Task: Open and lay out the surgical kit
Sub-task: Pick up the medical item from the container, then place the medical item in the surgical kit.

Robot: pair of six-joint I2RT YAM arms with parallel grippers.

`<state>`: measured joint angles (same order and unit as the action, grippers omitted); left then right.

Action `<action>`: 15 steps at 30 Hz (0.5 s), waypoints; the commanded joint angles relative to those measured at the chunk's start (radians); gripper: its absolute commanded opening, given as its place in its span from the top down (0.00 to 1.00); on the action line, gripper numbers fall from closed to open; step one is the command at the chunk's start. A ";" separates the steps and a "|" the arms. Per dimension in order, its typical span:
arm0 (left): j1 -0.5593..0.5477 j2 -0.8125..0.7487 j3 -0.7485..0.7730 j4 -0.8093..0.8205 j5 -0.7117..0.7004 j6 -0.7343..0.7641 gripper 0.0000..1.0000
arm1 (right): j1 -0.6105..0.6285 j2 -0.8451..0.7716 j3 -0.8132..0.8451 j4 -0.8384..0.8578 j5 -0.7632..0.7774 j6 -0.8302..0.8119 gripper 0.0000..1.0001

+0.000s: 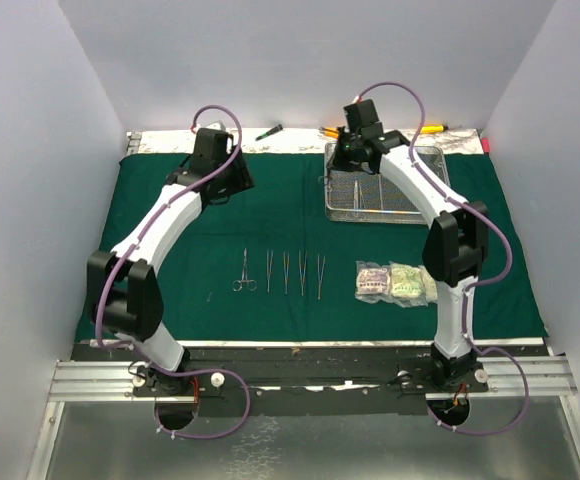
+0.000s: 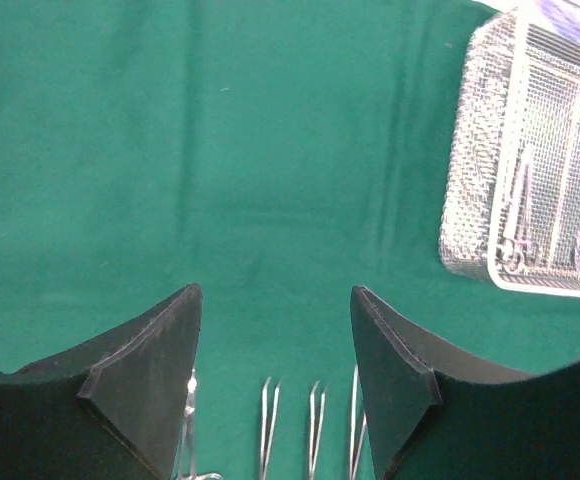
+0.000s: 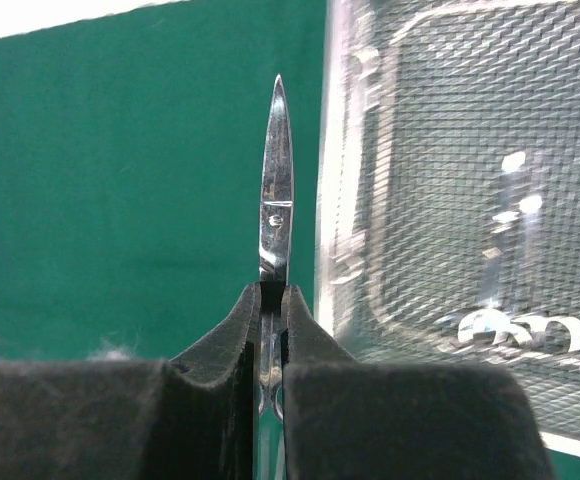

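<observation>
Main worry: the right gripper (image 3: 273, 292) is pinched shut on just the slim shank of a pointed steel instrument (image 3: 276, 190), right beside the wire-mesh tray (image 3: 440, 120) rim. Metal that slick could swivel or slip from the pads, or its tip could snag the mesh. The left gripper (image 2: 275, 292) hangs jaws apart, empty, over the soft green cloth (image 1: 270, 210), where thin shiny laid-out instruments (image 1: 285, 272) and puffy clear packets (image 1: 395, 283) sit in a row near the bases.
</observation>
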<state>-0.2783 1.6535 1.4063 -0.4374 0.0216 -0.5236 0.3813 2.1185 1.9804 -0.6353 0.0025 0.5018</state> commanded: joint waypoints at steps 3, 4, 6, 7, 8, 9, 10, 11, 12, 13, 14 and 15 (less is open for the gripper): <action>0.007 -0.267 -0.149 -0.103 -0.377 -0.081 0.37 | 0.194 -0.108 -0.121 0.084 -0.066 0.217 0.99; 0.006 -0.306 -0.163 -0.126 -0.420 -0.082 0.37 | 0.228 -0.108 -0.139 0.098 -0.058 0.274 0.99; 0.007 -0.380 -0.181 -0.176 -0.486 -0.081 0.37 | 0.290 -0.095 -0.155 0.103 -0.059 0.345 0.99; 0.006 -0.418 -0.191 -0.192 -0.512 -0.081 0.37 | 0.324 -0.088 -0.157 0.101 -0.044 0.371 0.99; 0.007 -0.460 -0.204 -0.205 -0.536 -0.081 0.37 | 0.359 -0.080 -0.159 0.105 -0.025 0.391 0.99; 0.006 -0.496 -0.214 -0.217 -0.563 -0.083 0.37 | 0.394 -0.068 -0.158 0.108 -0.011 0.408 0.99; 0.006 -0.535 -0.225 -0.230 -0.578 -0.085 0.37 | 0.422 -0.057 -0.155 0.107 -0.009 0.433 0.99; 0.007 -0.569 -0.233 -0.242 -0.589 -0.086 0.37 | 0.451 -0.045 -0.156 0.112 0.023 0.454 0.99; 0.007 -0.596 -0.237 -0.258 -0.602 -0.089 0.37 | 0.478 -0.032 -0.156 0.118 0.036 0.475 0.99; 0.007 -0.621 -0.239 -0.276 -0.615 -0.093 0.37 | 0.499 -0.016 -0.148 0.118 0.038 0.496 0.99; 0.006 -0.639 -0.242 -0.291 -0.624 -0.095 0.37 | 0.519 0.001 -0.136 0.114 0.036 0.513 0.99; 0.006 -0.659 -0.245 -0.306 -0.632 -0.095 0.37 | 0.534 0.018 -0.120 0.107 0.040 0.529 0.99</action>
<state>-0.2760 1.0691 1.1873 -0.6365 -0.4862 -0.6010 0.8661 2.0701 1.8290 -0.5377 -0.0116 0.9066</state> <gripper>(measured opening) 0.627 0.079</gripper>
